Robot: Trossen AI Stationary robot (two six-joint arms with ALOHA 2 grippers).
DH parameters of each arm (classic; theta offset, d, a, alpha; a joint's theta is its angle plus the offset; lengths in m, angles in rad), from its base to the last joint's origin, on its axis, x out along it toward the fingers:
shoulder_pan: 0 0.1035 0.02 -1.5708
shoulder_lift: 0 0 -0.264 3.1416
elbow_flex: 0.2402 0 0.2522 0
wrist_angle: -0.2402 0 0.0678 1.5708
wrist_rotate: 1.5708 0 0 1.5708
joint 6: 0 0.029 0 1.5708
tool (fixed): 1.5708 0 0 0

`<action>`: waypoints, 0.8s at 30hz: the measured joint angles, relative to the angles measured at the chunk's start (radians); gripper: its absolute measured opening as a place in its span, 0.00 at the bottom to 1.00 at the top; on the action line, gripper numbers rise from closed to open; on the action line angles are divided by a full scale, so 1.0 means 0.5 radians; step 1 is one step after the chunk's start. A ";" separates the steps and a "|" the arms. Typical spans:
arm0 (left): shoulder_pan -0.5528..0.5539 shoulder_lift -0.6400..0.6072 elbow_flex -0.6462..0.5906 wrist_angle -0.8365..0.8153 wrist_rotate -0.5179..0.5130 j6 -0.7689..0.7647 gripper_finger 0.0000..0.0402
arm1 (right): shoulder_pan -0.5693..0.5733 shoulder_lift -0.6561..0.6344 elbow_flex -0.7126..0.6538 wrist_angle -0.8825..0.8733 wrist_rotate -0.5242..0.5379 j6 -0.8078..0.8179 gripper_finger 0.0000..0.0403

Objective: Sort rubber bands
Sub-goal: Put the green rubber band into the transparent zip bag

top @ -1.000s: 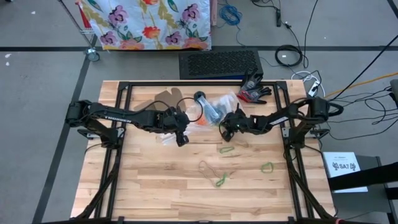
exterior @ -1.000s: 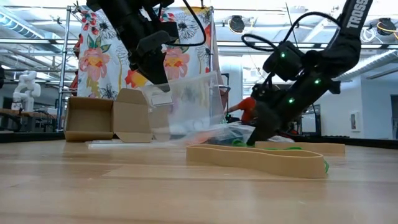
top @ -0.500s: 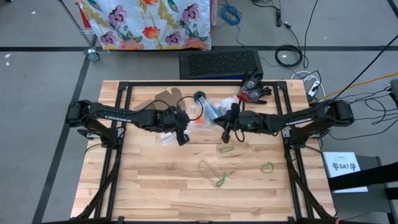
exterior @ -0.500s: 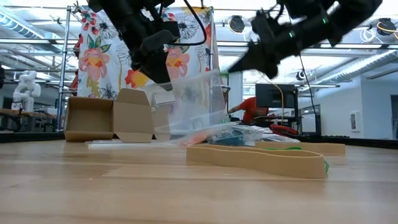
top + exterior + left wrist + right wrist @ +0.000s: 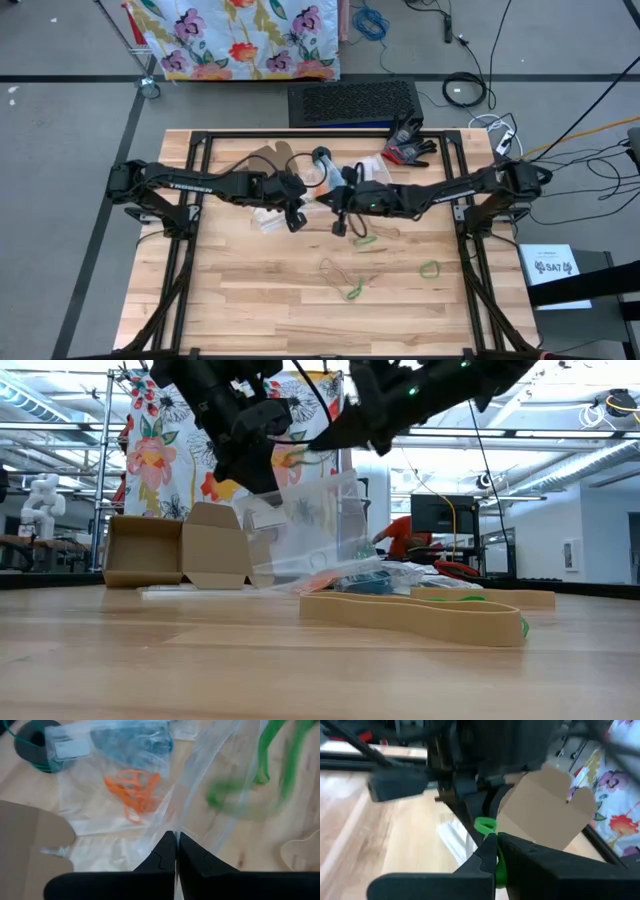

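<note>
Green rubber band [image 5: 485, 826], a thin floppy loop, is pinched in the right claw [image 5: 492, 851], whose fingers are clamped together on it above the bench, close to the left arm. A second ago this claw was low on the wooden bench [image 5: 250, 300] beside the loose green bands; it has since lifted and swung across toward the left claw. More green bands [image 5: 365, 240] lie loose on the bare wood, one [image 5: 430, 268] off toward the right arm's side and another [image 5: 354, 291] near the middle, next to a tan band [image 5: 330, 268].

Held up by the left claw [image 5: 176, 851], fingers pressed together on its edge, is a clear plastic bag [image 5: 300, 525]; as before, it hangs from that claw above the bench. Through its film a blurred green shape [image 5: 235, 800] shows. Beneath lie flat clear bags: one holds orange bands [image 5: 135, 790], another blue bands [image 5: 135, 742]. Beside them rests a folded brown cardboard box [image 5: 175, 550].
</note>
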 joint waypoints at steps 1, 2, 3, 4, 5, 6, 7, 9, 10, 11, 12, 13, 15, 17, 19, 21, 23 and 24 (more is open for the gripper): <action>0.001 0.000 0.000 0.006 0.007 0.000 0.02 | -0.001 0.035 0.023 -0.012 0.000 0.000 0.00; 0.001 0.000 0.000 0.015 0.012 0.001 0.02 | -0.001 0.069 0.043 -0.012 -0.001 0.000 0.00; 0.000 0.000 0.000 0.020 0.013 0.000 0.02 | 0.000 0.096 0.061 -0.009 -0.001 0.000 0.00; 0.000 0.000 0.000 0.034 0.012 0.000 0.02 | 0.001 0.125 0.080 -0.010 -0.013 0.000 0.00; 0.000 0.000 0.000 0.047 0.012 0.000 0.02 | 0.001 0.151 0.100 -0.009 -0.050 0.000 0.00; 0.000 0.000 0.000 0.050 0.012 0.000 0.02 | 0.001 0.174 0.113 -0.018 -0.084 0.002 0.00; 0.000 0.000 0.000 0.051 0.012 0.000 0.02 | 0.001 0.194 0.124 -0.037 -0.097 0.011 0.00; 0.000 0.000 0.000 0.062 0.012 0.000 0.02 | -0.005 0.226 0.142 -0.090 -0.091 0.035 0.00; 0.000 0.000 0.000 0.062 0.012 0.000 0.02 | -0.011 0.230 0.141 -0.135 -0.094 0.064 0.00; 0.000 0.000 0.000 0.065 0.012 0.000 0.02 | -0.022 0.233 0.141 -0.168 -0.094 0.097 0.00; 0.000 0.000 0.000 0.073 0.012 0.000 0.02 | -0.033 0.233 0.141 -0.212 -0.091 0.130 0.00; -0.001 0.000 0.000 0.083 0.012 0.001 0.02 | -0.043 0.233 0.141 -0.251 -0.084 0.154 0.00; -0.002 0.000 0.000 0.100 0.019 0.001 0.02 | -0.067 0.234 0.141 -0.294 -0.082 0.197 0.00; -0.002 0.000 0.000 0.109 0.019 0.001 0.02 | -0.083 0.234 0.142 -0.325 -0.071 0.209 0.00; -0.002 0.001 0.000 0.108 0.023 0.002 0.02 | -0.093 0.234 0.142 -0.380 0.027 0.215 0.00; -0.002 0.001 0.000 0.110 0.028 0.002 0.02 | -0.104 0.234 0.142 -0.401 0.100 0.241 0.00; -0.002 0.001 0.000 0.141 0.072 0.004 0.02 | -0.115 0.234 0.142 -0.386 0.111 0.226 0.00; -0.001 0.001 0.000 0.174 0.119 0.016 0.02 | -0.117 0.234 0.142 -0.372 0.118 0.196 0.00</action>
